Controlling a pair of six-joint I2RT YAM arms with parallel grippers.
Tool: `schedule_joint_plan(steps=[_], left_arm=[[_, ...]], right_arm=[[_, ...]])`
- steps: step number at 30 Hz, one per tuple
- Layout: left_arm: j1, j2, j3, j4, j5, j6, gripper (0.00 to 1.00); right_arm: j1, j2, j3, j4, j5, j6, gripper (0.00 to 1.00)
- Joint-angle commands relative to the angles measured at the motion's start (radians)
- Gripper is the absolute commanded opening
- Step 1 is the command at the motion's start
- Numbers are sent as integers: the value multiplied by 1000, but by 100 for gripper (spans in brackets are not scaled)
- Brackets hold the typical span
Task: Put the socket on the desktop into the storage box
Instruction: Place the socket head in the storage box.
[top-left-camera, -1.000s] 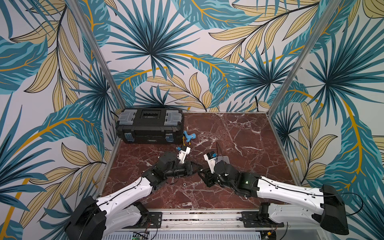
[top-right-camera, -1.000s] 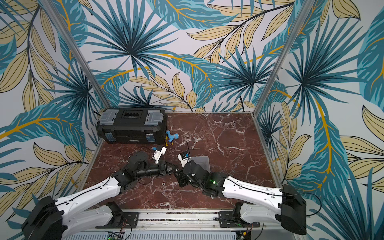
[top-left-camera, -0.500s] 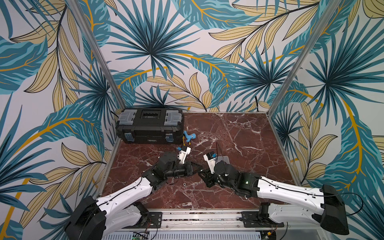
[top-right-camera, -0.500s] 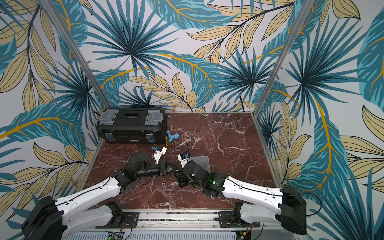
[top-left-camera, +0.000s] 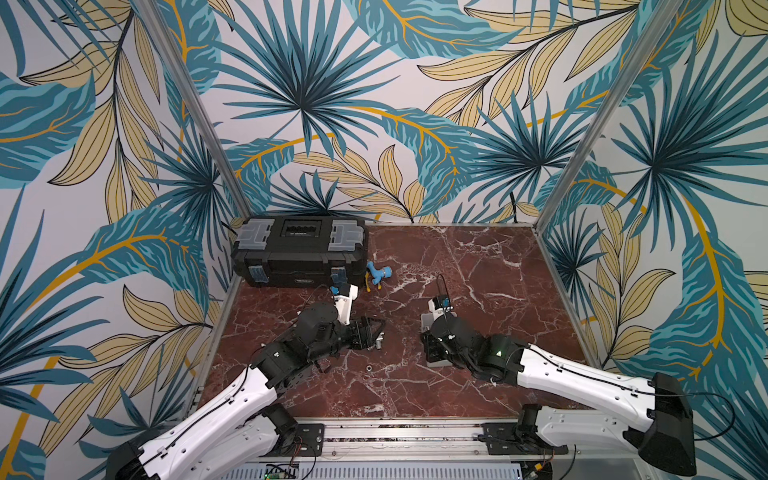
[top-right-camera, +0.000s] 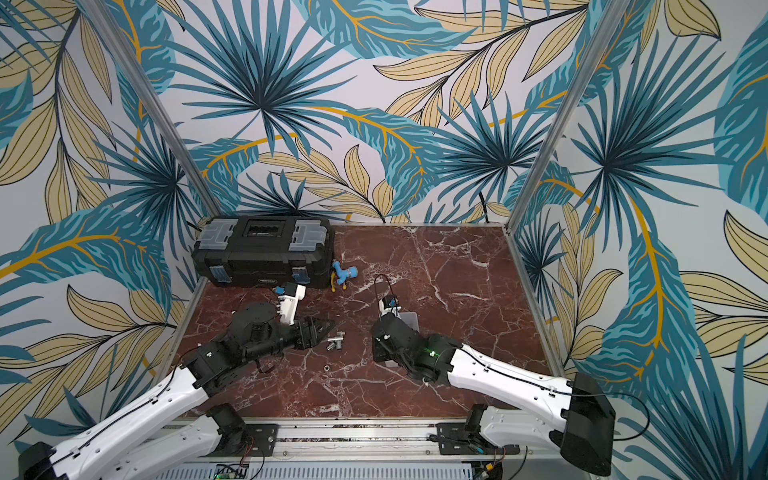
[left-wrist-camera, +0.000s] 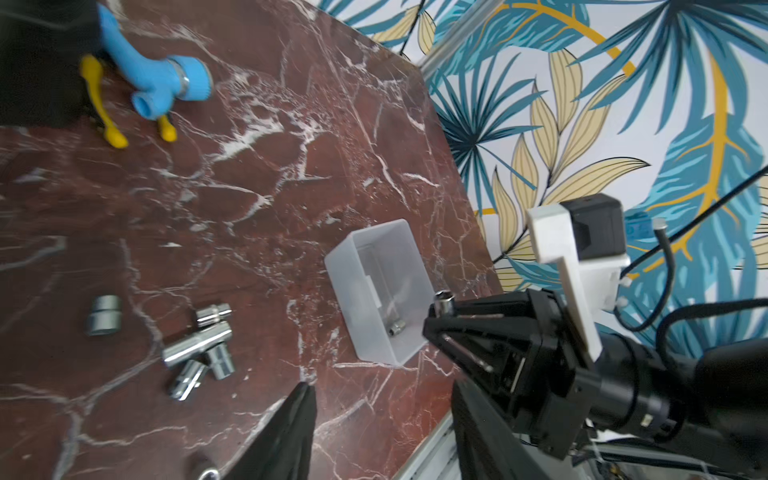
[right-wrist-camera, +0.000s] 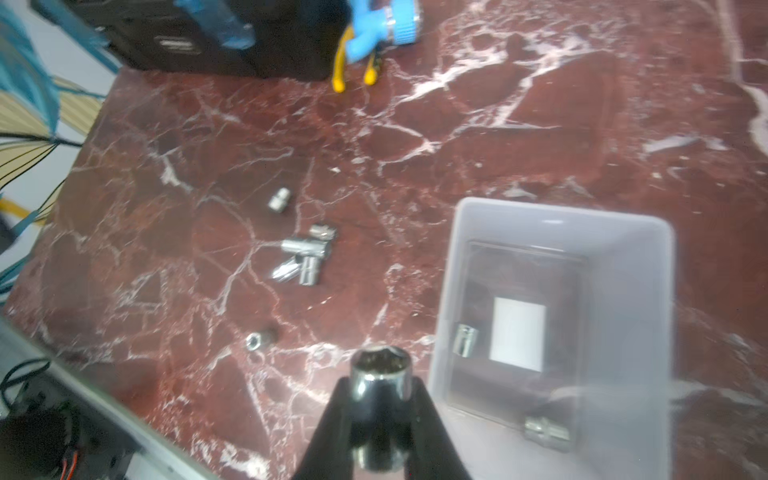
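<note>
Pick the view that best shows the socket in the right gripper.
Right wrist: the socket fills the foreground, hex opening clear. Left wrist shows it small between the jaws; the top views cannot resolve it.

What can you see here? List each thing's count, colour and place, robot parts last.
desktop: one, dark red marble, under everything.
toolbox: one, black with grey latches, back left corner.
tap: one, blue with yellow handle, beside the toolbox.
storage box: one, pale grey, near the right gripper.
loose sockets: six, silver, on the desktop, four clustered.
boxed sockets: two, silver, inside the storage box.
held socket: one, silver, in the right gripper.
left gripper: one, black, open, empty.
right gripper: one, black, shut on the held socket.
</note>
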Motion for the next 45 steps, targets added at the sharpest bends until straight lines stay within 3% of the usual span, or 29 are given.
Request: schedule_joint_plan(steps=[1, 9, 16, 31, 34, 38, 41, 45], left_arm=[[-2, 8, 27, -174, -130, 90, 55], [-147, 104, 25, -174, -259, 78, 54], [-153, 129, 70, -211, -321, 106, 54], [-177, 196, 41, -210, -313, 95, 55], [-184, 214, 37, -215, -315, 103, 55], [-187, 231, 39, -237, -317, 111, 55], [-187, 233, 34, -243, -319, 109, 55], [-187, 235, 19, -247, -313, 104, 55]], right_arm=[[-84, 5, 21, -158, -37, 66, 0], [-132, 13, 33, -219, -50, 64, 0], [-142, 51, 28, -224, -72, 62, 0], [-142, 144, 47, -225, -58, 57, 0], [-142, 144, 48, -225, -51, 56, 10], [-142, 138, 57, -224, -61, 51, 42], [-142, 123, 65, -222, -78, 44, 51], [-108, 91, 84, -222, -62, 30, 55]])
